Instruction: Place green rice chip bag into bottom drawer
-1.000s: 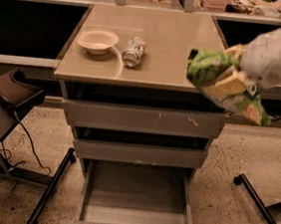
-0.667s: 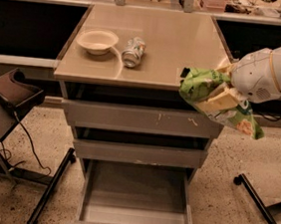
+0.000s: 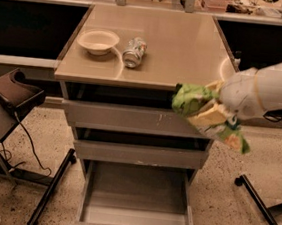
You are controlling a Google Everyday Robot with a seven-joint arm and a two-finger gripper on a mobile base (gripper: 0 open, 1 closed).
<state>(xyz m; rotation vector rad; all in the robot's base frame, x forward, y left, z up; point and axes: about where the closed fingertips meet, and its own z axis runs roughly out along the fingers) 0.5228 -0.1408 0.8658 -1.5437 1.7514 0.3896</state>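
The green rice chip bag [image 3: 204, 112] hangs crumpled in the air at the right front of the cabinet, level with the top drawer front. My gripper [image 3: 221, 104] is at the end of the white arm entering from the right and is shut on the bag; its fingers are mostly hidden by the bag. The bottom drawer [image 3: 135, 219] is pulled open below, a deep grey tray with nothing visible inside. The bag is above and to the right of the drawer's opening.
A pale bowl [image 3: 98, 41] and a crushed silver can [image 3: 134, 52] sit on the cabinet top [image 3: 188, 44]. Two shut drawers [image 3: 130, 119] are above the open one. A dark stand [image 3: 12, 96] is at the left, a black leg [image 3: 261, 207] at the right.
The arm has carried the bag down and left, from beside the cabinet top to in front of the top drawer, closer to the open bottom drawer.
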